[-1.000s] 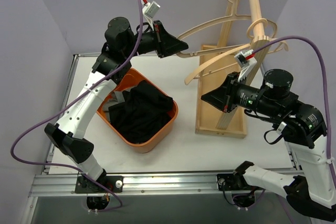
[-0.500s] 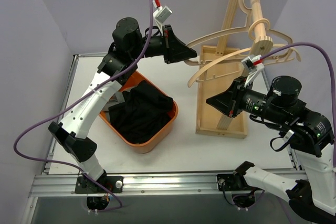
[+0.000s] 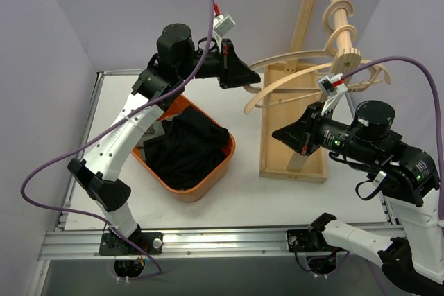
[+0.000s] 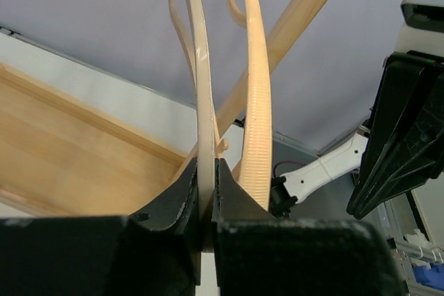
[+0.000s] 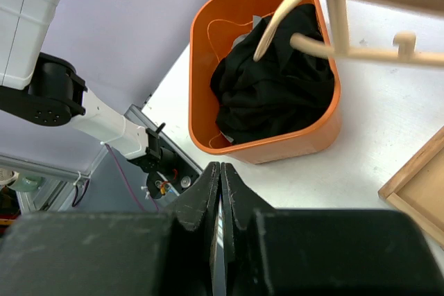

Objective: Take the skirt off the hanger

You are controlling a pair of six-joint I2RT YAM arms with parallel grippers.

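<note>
The left fingers (image 4: 193,181), pinching the bare hanger (image 3: 298,60), have swung it nearer the rack (image 3: 277,168), the right fingers (image 5: 211,178) are closed on nothing, and the skirt (image 3: 184,147) already lies in the orange tub (image 3: 208,185) by the table's (image 3: 277,206) left edge.

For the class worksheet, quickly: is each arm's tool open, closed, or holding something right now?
Left tool: closed on the wooden hanger.
Right tool: closed, holding nothing.
</note>
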